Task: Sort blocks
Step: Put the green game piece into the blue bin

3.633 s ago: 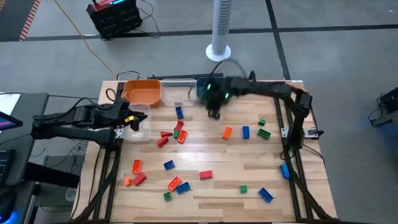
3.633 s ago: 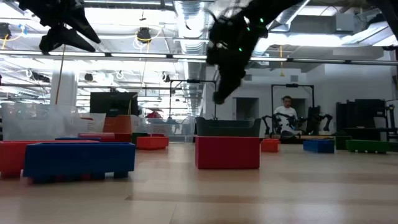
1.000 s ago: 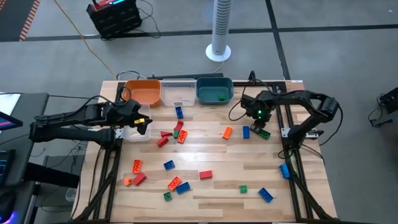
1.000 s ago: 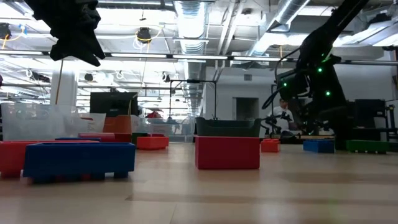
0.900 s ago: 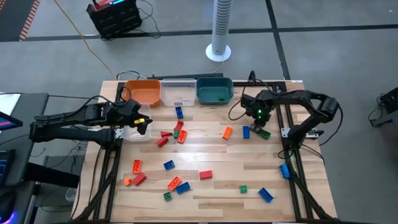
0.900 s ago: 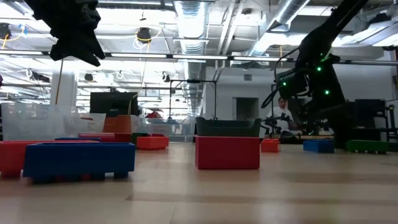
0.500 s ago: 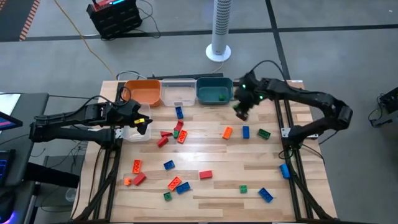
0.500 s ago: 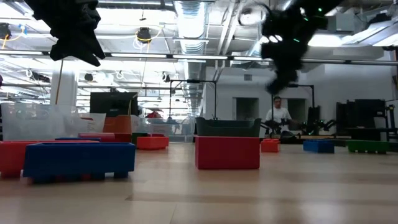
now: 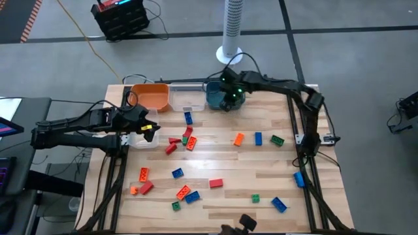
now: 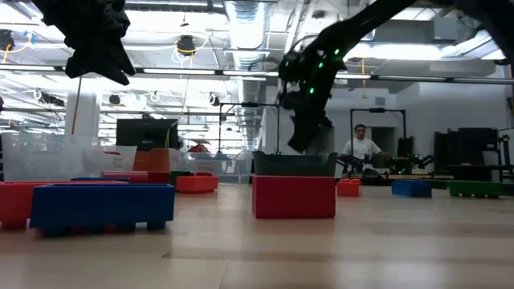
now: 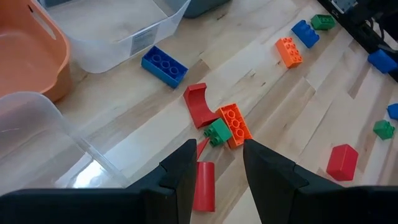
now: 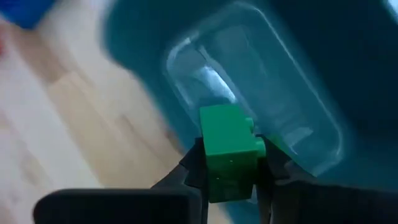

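The right gripper [image 12: 230,165], clamped on a green block [image 12: 229,151], hangs over the teal bin [image 9: 219,99], whose floor lies straight below for a drop.

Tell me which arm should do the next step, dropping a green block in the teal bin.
Right. The right gripper is shut on a green block and hangs over the teal bin. The left gripper holds nothing and sits by the clear bin at the table's left.
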